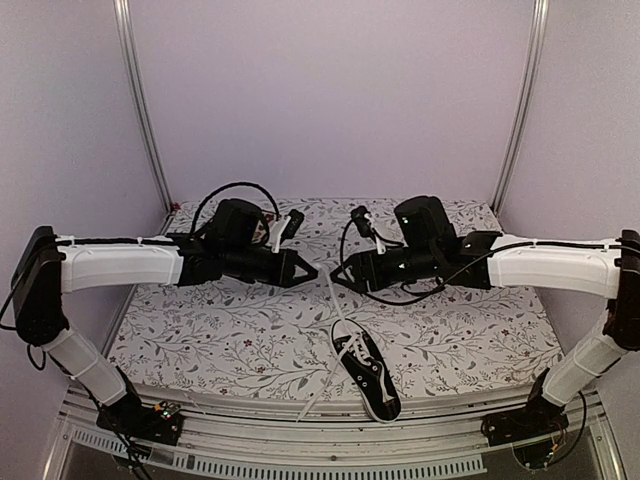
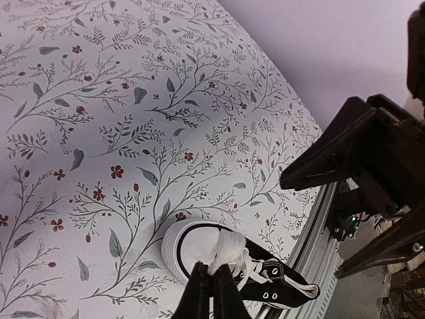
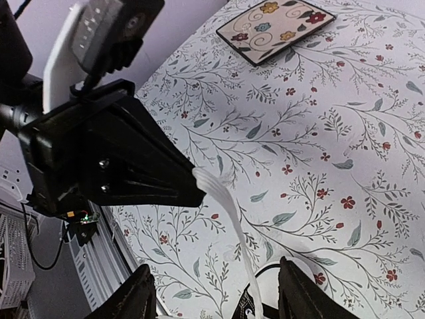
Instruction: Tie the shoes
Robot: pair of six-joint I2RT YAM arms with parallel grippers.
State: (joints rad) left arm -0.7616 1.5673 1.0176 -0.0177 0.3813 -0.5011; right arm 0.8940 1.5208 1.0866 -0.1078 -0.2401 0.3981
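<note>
**Table cover** [image 1: 200, 330]: matte white sheet printed with grey-green sprigs and small red flowers, lying flat.

**Left gripper** [image 1: 312, 272]: black hard-shelled body with wedge-shaped fingers. They are clenched on a white lace [image 3: 224, 203], a flat woven band pinched at the tips and drawn up from the shoe.

**Right gripper** [image 1: 336, 280]: same black angular build, nearly tip to tip with the left one above mid-table. Its fingers are spread apart and released, and the lace runs down between them, not gripped.

**Sneaker** [image 1: 372, 378]: black canvas low-top with a white rubber sole edge, rounded white toe cap and pale eyelets. It lies near the table's front edge, right of centre, below both grippers, toe pointing away from the arm bases. A loose lace end trails toward the front edge.

**Plate** [image 3: 275, 25]: square and dark-rimmed, with a cream face painted with flowers and swirls. It sits near the table's edge by the wall, well apart from the sneaker.
</note>
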